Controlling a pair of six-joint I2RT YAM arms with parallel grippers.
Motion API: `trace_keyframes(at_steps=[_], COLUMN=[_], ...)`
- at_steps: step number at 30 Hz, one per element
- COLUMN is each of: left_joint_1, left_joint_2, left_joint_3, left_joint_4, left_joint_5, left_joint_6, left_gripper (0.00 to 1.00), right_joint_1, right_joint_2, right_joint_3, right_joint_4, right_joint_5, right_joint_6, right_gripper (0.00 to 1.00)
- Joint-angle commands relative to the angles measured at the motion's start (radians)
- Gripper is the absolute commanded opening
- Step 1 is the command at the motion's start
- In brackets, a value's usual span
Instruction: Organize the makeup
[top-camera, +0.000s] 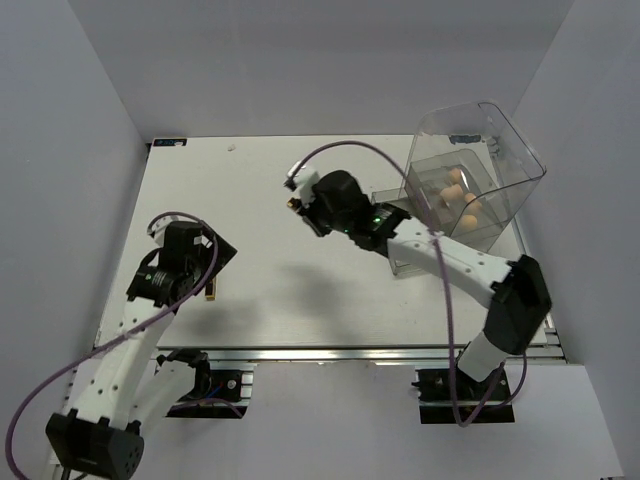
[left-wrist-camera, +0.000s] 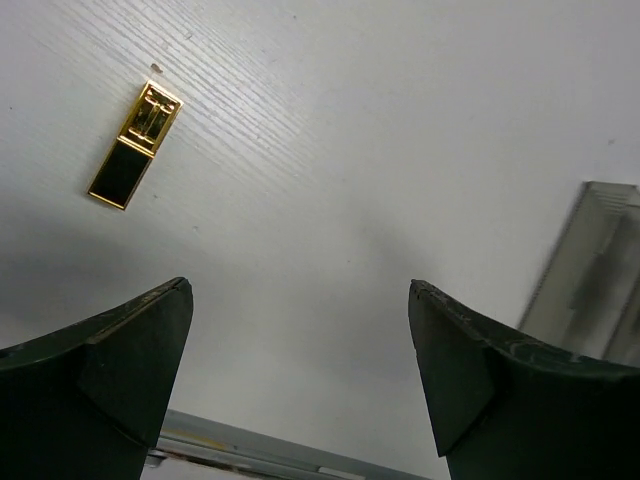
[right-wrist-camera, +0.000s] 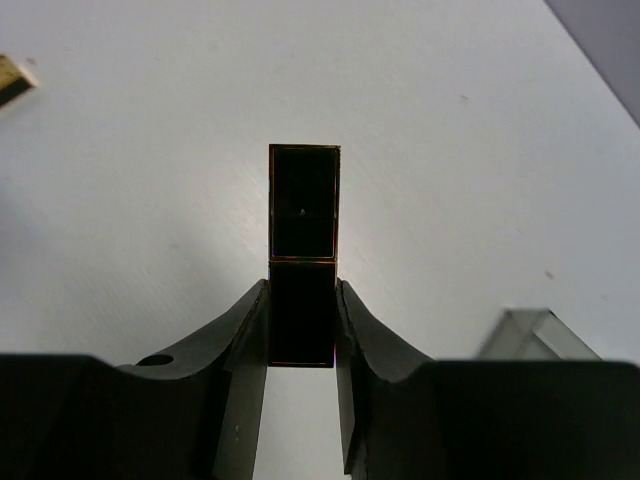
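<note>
Lipstick pickup: right gripper (right-wrist-camera: 302, 292) is pinching a dark, gold-edged rectangular lipstick tube (right-wrist-camera: 303, 200); left gripper (left-wrist-camera: 298, 330) is hanging spread. Next is probably carrying it to the clear plastic drawer box (top-camera: 522, 165).

Far-right corner of white table (top-camera: 260, 290): clear drawer box (top-camera: 512, 150).

Soft, even light pours from overhead onto the white table (top-camera: 260, 190), and the arms (top-camera: 450, 262) drop faint grey shadows toward its near edge. Glare streaks the clear box (top-camera: 500, 130) at the far right corner. In the wrist views the dark fingers (left-wrist-camera: 110, 370) look soft, perhaps slightly out of focus.
</note>
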Motion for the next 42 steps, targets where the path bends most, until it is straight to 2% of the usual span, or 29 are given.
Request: trace_keyframes(at_steps=[1, 7, 12, 19, 22, 23, 34, 38, 40, 41, 42], left_joint_1=[0.004, 0.004, 0.004, 0.005, 0.005, 0.005, 0.005, 0.005, 0.007, 0.007, 0.010], left_joint_2=[0.061, 0.150, 0.185, 0.209, 0.215, 0.221, 0.314, 0.362, 0.380, 0.402, 0.414], left_joint_3=[0.017, 0.041, 0.041, 0.038, 0.037, 0.041, 0.103, 0.126, 0.135, 0.143, 0.147], left_joint_4=[0.057, 0.077, 0.117, 0.126, 0.120, 0.111, 0.062, 0.036, 0.020, 0.014, 0.010], left_joint_5=[0.015, -0.002, 0.012, 0.000, -0.020, -0.026, -0.069, -0.079, -0.085, -0.088, -0.088], left_joint_6=[0.111, 0.222, 0.240, 0.249, 0.268, 0.286, 0.430, 0.482, 0.515, 0.527, 0.548], left_gripper=[0.97, 0.97, 0.97, 0.98, 0.97, 0.98, 0.98, 0.98, 0.97, 0.97, 0.96], right_joint_1=[-0.071, -0.245, -0.299, -0.381, -0.388, -0.391, -0.435, -0.437, -0.438, -0.441, -0.444], right_joint_2=[-0.085, -0.178, -0.198, -0.167, -0.144, -0.138, -0.060, -0.086, -0.130, -0.153, -0.203], right_joint_3=[-0.104, -0.252, -0.357, -0.404, -0.402, -0.401, -0.356, -0.338, -0.323, -0.319, -0.312], right_joint_4=[-0.006, 0.003, -0.005, -0.017, -0.020, -0.022, -0.100, -0.108, -0.105, -0.106, -0.130], right_joint_5=[0.125, 0.218, 0.255, 0.302, 0.301, 0.295, 0.209, 0.181, 0.102, 0.048, -0.094], right_joint_6=[-0.056, -0.071, -0.071, -0.056, -0.058, -0.056, -0.019, -0.033, -0.088, -0.128, -0.171], right_gripper=[0.00, 0.00, 0.00, 0.01, 0.15, 0.24, 0.60, 0.62, 0.60, 0.55, 0.50])
